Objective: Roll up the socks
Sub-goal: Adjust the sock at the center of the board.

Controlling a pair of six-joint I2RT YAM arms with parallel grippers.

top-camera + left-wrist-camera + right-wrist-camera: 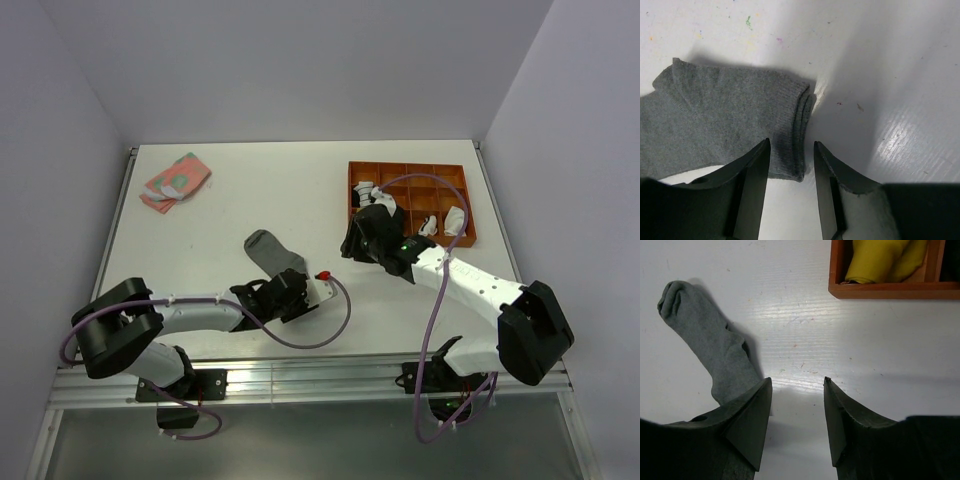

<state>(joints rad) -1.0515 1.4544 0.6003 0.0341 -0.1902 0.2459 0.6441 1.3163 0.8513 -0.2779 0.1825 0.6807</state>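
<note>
Table | left end effector parted over sock | right end effector parted

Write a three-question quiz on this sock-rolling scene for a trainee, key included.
1. Past the open right tool, a fabric bundle sits in the orange tray. What colour is it?
2. Which tool hangs over the cuff of the grey sock? A: left tool. B: right tool. C: neither.
3. True or false: the grey sock lies inside the orange tray.
Key: 1 yellow; 2 A; 3 false, it lies on the table.
</note>
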